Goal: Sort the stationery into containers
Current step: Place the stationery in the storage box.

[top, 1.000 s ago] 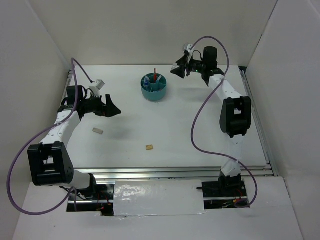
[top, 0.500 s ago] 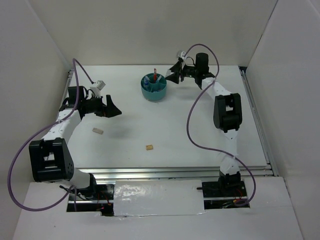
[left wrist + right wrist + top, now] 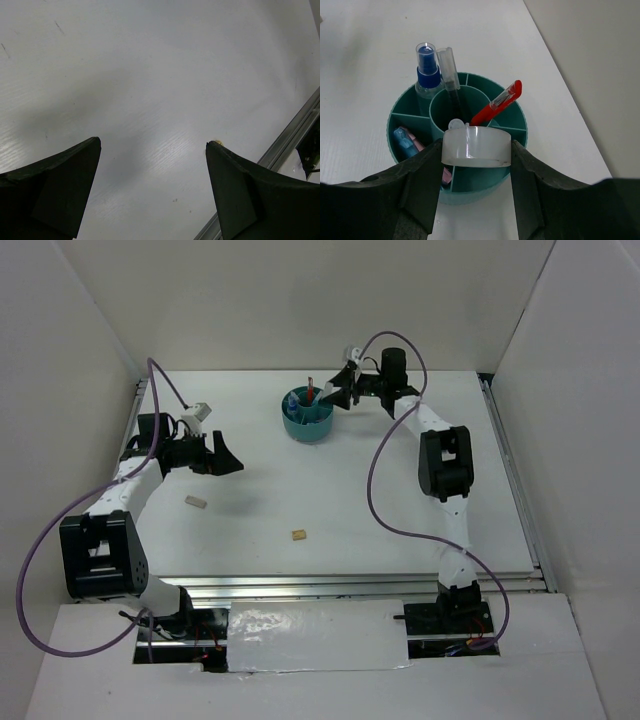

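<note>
R arm: reaches far fwd over table [image 3: 400,530], wrist turned left toward teal organiser [image 3: 308,425].
R gripper [image 3: 476,156]: jaws about half apart, clamped on clear tape ring [image 3: 476,146], one finger on each side of its outer wall. Ring hangs over organiser's near compartments; contact w/ rim can't tell.
Organiser contents: dark pen w/ clear cap [image 3: 451,75] and red pen [image 3: 497,102] in centre cup; blue-capped bottle [image 3: 426,75] and light blue eraser [image 3: 404,140] in outer compartments.
L arm: elbow folded at table's left side, wrist pointing right.
L gripper [image 3: 228,460]: jaws wide apart, nothing held, above bare table.
Two tan blocks on table: one [image 3: 195,502] near L gripper, other [image 3: 299,535] mid-table, well apart from organiser.
</note>
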